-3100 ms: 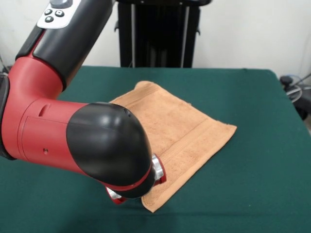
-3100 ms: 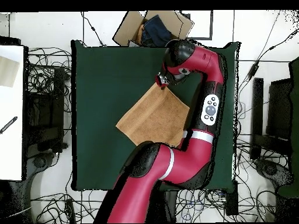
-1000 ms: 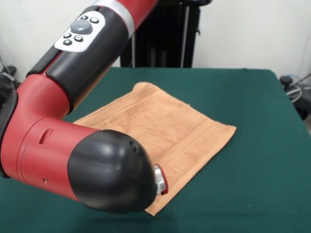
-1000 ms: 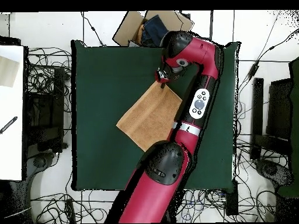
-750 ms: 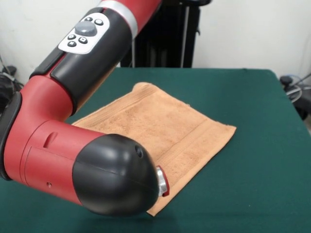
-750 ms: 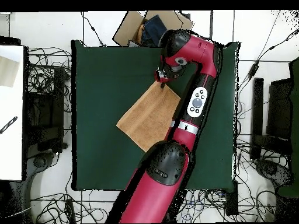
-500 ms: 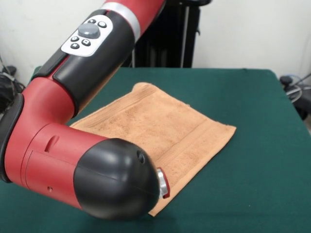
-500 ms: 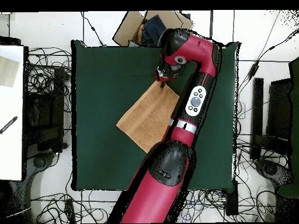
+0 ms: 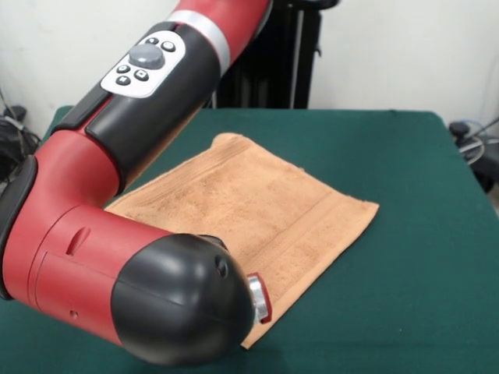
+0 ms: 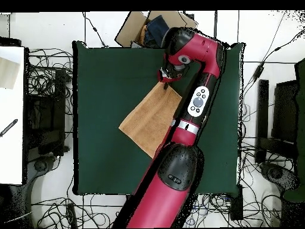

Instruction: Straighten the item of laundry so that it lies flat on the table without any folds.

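The towel point(image 9: 257, 214) lies on the table point(image 9: 421, 234), turned diagonal to its edges, a little toward the side the front view shows on the left. Its exposed part looks flat, with band stripes along the near-right edge. The arm point(image 9: 117, 202) covers the left part in the front view, so any fold there stays hidden.

The gripper point(image 10: 162, 77) sits at the towel's corner in the overhead view, at the corner nearest the cardboard box point(image 10: 156, 28) beyond the table edge. It is closed, but I cannot tell whether it grips cloth.

The risk, as I judge it: if that corner is held, a pull in the wrong direction could drag the whole towel or fold the corner under, and a lift might raise a crease.
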Controlling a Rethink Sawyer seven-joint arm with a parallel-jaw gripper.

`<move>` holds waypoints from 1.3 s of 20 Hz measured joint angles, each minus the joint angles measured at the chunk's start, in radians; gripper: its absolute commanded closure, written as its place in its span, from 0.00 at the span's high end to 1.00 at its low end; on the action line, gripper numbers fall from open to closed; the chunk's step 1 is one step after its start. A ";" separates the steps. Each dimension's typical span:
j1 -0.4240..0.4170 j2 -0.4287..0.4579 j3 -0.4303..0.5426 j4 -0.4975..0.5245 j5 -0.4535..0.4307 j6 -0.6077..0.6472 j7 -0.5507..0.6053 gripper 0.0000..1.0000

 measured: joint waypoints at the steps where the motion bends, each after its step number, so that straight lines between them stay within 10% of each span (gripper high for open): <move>1: -0.004 0.001 0.017 0.000 -0.017 0.004 0.000 0.00; 26: -0.059 0.029 0.407 0.001 -0.464 0.032 0.000 0.00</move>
